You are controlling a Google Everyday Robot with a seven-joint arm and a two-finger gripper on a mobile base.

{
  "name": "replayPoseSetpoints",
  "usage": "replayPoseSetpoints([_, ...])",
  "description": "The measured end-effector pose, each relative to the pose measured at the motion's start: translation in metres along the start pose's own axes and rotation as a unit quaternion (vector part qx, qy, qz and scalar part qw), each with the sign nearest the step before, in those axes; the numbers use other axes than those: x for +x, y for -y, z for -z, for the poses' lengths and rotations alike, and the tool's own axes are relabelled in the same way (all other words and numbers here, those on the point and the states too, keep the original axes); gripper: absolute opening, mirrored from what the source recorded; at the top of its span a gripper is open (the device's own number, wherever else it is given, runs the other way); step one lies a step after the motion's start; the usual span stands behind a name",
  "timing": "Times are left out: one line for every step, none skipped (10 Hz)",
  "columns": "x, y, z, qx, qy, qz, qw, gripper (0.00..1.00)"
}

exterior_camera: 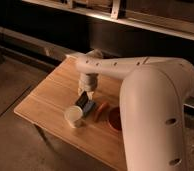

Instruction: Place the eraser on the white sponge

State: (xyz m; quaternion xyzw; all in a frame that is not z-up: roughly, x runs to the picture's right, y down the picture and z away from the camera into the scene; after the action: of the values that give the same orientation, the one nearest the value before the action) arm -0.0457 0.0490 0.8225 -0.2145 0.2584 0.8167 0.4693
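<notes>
On the light wooden table (45, 100), the things sit in a tight cluster near the middle of the front edge, with the plank grain running the length of the top. The white arm (155, 115) fills the right foreground and reaches leftward over the table. Its hand (86, 93) points down over the cluster and is closed on the eraser (82, 101). The eraser is a black block held tilted, and its lower end is right at the white sponge (90, 107), which lies flat just beneath and to the right. Whether the two touch cannot be told.

A cream cup (74, 116) stands upright just left of and in front of the sponge, close to the table's front edge. A thin orange carrot-like object (101, 111) lies just right of the sponge. Beyond it a dark reddish bowl (114, 119) is partly hidden by the arm.

The left half of the table and its back corner are bare wood. Dim grey floor (10, 80) lies open to the left. Behind the table the wall is dark, with a pale rail (140, 22) crossing it high up.
</notes>
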Motion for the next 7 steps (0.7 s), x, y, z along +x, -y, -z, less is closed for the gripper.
replayPoseSetpoints([0.0, 0.001, -0.001, 0.001, -0.001, -0.001, 1.0, 0.0])
replayPoseSetpoints([0.0, 0.005, -0.003, 0.005, -0.003, -0.003, 1.0, 0.0])
replayPoseSetpoints([-0.001, 0.008, -0.004, 0.009, -0.004, -0.006, 0.9999, 0.0])
replayPoseSetpoints([-0.003, 0.01, -0.004, 0.011, -0.004, -0.008, 0.9999, 0.0])
replayPoseSetpoints([-0.005, 0.012, -0.003, 0.013, -0.005, -0.008, 0.9999, 0.0])
replayPoseSetpoints([-0.008, 0.012, -0.003, 0.014, -0.006, -0.008, 0.9999, 0.0])
replayPoseSetpoints([-0.009, 0.012, -0.004, 0.015, -0.007, -0.007, 0.9998, 0.0])
